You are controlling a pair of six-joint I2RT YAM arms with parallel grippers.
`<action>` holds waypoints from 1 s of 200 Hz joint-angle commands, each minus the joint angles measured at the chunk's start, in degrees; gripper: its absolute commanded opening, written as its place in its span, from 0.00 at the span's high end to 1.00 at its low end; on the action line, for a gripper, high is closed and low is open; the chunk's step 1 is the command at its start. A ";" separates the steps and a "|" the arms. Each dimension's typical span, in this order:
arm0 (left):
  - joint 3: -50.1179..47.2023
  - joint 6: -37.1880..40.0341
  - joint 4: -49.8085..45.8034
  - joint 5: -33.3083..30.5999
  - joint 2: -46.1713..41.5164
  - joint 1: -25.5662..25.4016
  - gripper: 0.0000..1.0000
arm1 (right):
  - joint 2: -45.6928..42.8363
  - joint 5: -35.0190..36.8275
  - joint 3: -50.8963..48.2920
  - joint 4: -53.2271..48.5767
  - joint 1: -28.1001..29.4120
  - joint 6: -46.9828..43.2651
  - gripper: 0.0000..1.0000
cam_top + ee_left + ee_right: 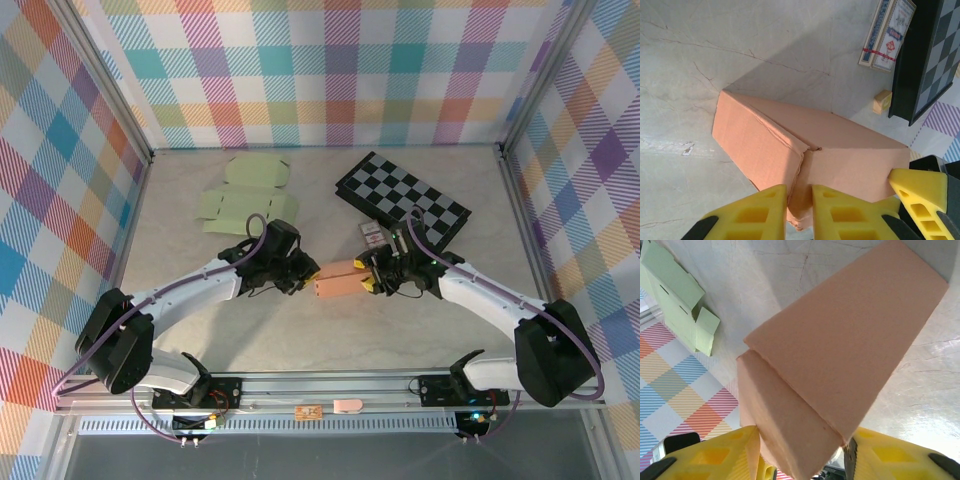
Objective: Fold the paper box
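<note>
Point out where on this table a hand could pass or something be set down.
Free: the near strip of table between the paper box and front rail; the gap between green cutouts and checkerboard. Crowded: the centre, left gripper and right gripper on the box, card deck just behind.

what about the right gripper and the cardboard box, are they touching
Touching. The right wrist view shows the box loosely between the yellow fingers of the right gripper, with a gap at the right finger.
</note>
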 commanded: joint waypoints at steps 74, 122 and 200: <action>-1.93 1.62 -3.02 -0.21 1.01 0.70 0.89 | -4.06 -0.45 5.70 -13.12 -5.30 -10.15 0.44; -1.48 1.86 -2.81 0.23 1.58 0.70 0.89 | -2.95 -2.54 4.37 -8.94 -8.08 -9.94 0.46; -0.95 2.22 -3.20 0.15 1.86 0.70 0.90 | 0.94 -3.60 6.78 -8.60 -8.38 -11.67 0.50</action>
